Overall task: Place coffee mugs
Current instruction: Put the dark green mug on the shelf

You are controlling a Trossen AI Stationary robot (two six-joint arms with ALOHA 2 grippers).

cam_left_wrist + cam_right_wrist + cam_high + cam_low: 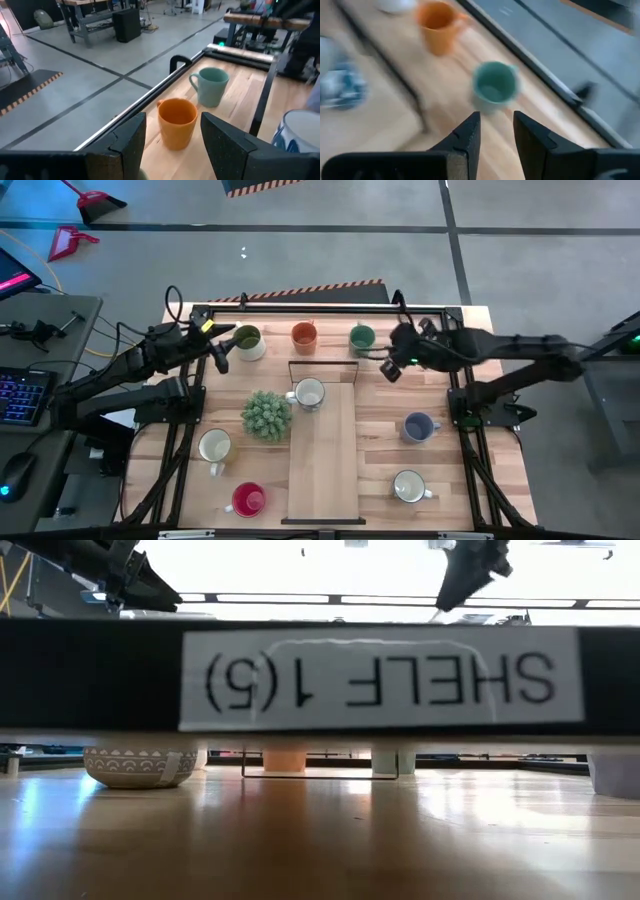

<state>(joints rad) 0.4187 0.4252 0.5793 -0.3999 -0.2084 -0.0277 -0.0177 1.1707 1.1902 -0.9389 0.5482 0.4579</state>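
Low view, white label (378, 678) reads "SHELF 1(5)" mirrored, upside-down

Left pincer (222, 358) parted, held aloft, right pincer (390, 369) parted, held aloft, arms reaching inward

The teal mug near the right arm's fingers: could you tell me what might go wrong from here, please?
1. The right gripper hangs with open fingers just beside the teal mug; an off-centre approach could knock it toward the orange mug or the table's back rail.
2. The left gripper hangs beside the olive mug in the same row, so the two arms could crowd each other.
3. The thin wire frame stands close in front and could snag a finger.
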